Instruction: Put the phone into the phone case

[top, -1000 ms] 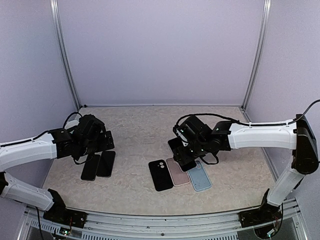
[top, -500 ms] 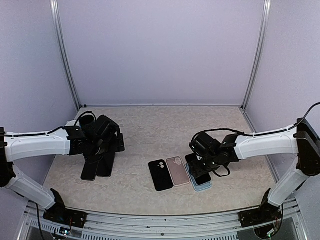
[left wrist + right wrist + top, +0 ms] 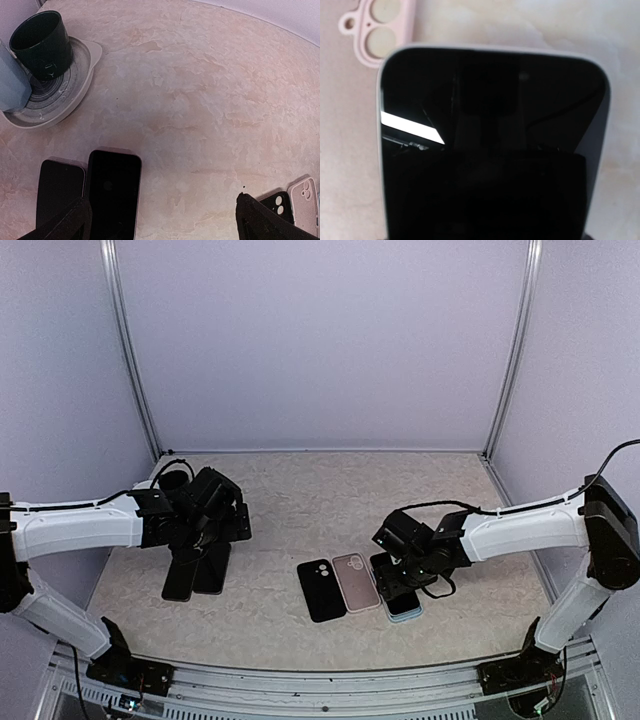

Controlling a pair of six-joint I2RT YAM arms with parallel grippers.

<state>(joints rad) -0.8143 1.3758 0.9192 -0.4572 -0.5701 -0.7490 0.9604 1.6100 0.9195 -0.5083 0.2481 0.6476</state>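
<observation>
A black phone [image 3: 396, 587] is in my right gripper [image 3: 398, 575], which is shut on its sides. The phone lies flat over the light-blue case [image 3: 408, 609]. In the right wrist view the dark screen [image 3: 495, 115] fills the frame, and a pale rim [image 3: 381, 150] runs round its edges. A pink case [image 3: 355, 581] and a black case [image 3: 321, 590] lie to its left. My left gripper [image 3: 205, 545] is open and empty above two more black phones [image 3: 212, 568] [image 3: 180, 578]. The left wrist view shows those two phones side by side [image 3: 112, 195] [image 3: 60, 187].
A dark green cup [image 3: 40, 42] stands on a pale saucer [image 3: 75, 85] at the far left, also seen from above [image 3: 172, 480]. The black case [image 3: 277, 205] and pink case [image 3: 305, 197] show at the right edge of the left wrist view. Pale walls enclose the table.
My right gripper carried the phone from above the pink case to the right and down onto the light-blue case. My left arm swung toward the centre, then held still.
</observation>
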